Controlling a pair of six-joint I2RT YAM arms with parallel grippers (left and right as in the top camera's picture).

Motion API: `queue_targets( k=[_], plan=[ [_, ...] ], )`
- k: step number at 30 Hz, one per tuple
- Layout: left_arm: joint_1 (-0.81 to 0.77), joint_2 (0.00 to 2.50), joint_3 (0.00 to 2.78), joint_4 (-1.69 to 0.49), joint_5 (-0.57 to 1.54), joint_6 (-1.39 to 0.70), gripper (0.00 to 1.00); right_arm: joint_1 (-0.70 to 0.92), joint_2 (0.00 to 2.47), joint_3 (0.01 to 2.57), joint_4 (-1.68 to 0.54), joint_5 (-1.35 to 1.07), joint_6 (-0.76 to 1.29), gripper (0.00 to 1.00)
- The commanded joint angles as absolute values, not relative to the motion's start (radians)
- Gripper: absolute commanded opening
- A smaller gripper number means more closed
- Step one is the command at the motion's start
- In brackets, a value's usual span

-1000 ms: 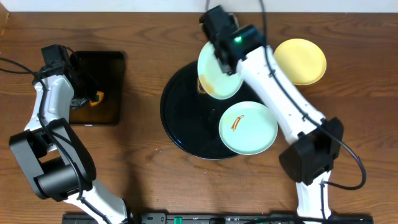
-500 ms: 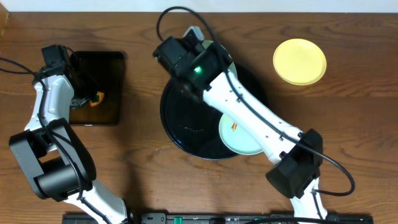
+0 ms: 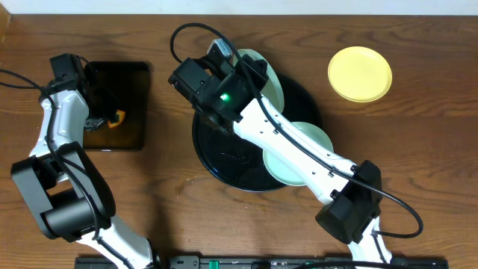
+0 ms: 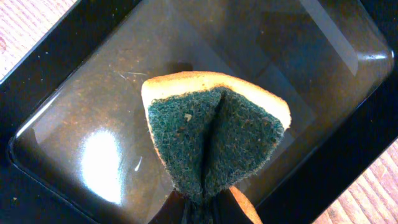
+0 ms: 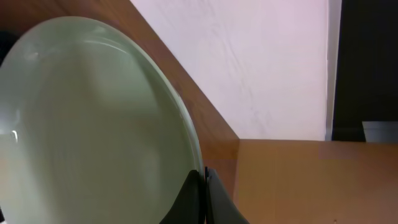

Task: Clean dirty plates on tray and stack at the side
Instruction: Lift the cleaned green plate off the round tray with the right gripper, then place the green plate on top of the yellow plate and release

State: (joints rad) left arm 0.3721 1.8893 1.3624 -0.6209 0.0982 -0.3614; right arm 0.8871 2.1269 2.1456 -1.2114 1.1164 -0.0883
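My right gripper (image 5: 202, 180) is shut on the rim of a mint-blue plate (image 5: 93, 124) and holds it tilted above the far part of the round black tray (image 3: 216, 161); the plate shows behind the arm in the overhead view (image 3: 270, 78). A second mint-blue plate (image 3: 314, 142) lies on the tray's right side, mostly hidden under my right arm. The pale yellow plate (image 3: 360, 73) lies on the table at the far right. My left gripper (image 4: 205, 208) is shut on a folded green and yellow sponge (image 4: 214, 137) over the rectangular black tray (image 4: 81, 112).
The rectangular black tray (image 3: 119, 104) sits at the far left with my left arm over it. The table's far edge meets a white wall (image 5: 261, 62). Cables run near the right arm's wrist (image 3: 183, 37).
My right arm has swung left over the round tray with the mint-blue plate in its grip, now covering the second plate. The left arm and sponge have not moved.
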Motion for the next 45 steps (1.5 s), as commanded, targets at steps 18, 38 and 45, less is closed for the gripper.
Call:
queue_targets(
  k=[18,38,45],
  plan=[
    [0.377,1.889,1.345,-0.62,0.086,-0.348,0.09,0.582,2.115,2.159,-1.217,0.264,0.083,0.01],
    [0.377,1.889,1.345,-0.627,0.086,-0.348,0.09,-0.307,2.115,2.037,-1.17,-0.346,0.171,0.02],
    [0.377,1.889,1.345,-0.627,0.086,-0.348,0.09,-0.239,2.115,1.937,-1.135,-0.346,0.161,0.18]
  ],
)
